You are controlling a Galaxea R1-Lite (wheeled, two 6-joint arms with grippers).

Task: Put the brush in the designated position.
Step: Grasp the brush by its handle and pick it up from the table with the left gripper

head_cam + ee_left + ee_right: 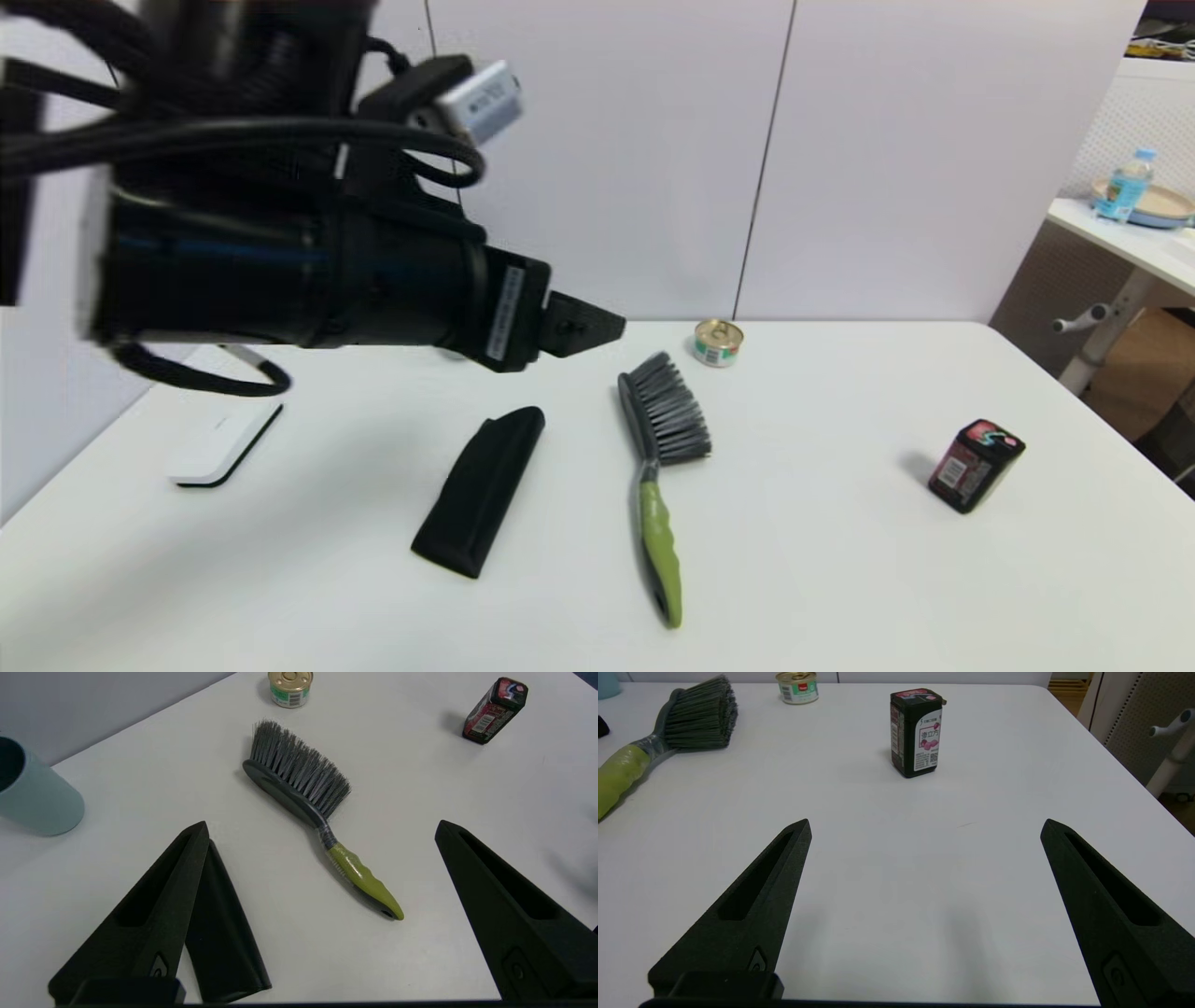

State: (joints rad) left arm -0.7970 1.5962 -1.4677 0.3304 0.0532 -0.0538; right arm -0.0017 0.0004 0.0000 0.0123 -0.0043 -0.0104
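Note:
The brush [658, 448] lies flat on the white table, its dark bristle head toward the back and its lime-green handle [362, 877] toward the front edge. My left gripper [323, 823] hangs open and empty above the table, in front and to the left of the brush [303, 788]. In the head view its tip [597, 329] pokes out from the bulky arm. My right gripper [925, 821] stands open and empty low over bare tabletop, right of the brush [686, 718]. Nothing on the tabletop marks the designated position.
A flat black pouch [481, 490] lies left of the brush, and a white block [224, 439] sits far left. A small tin can [718, 343] stands behind the bristles. A black box [976, 464] stands at the right, and a teal cup [37, 798] by the wall.

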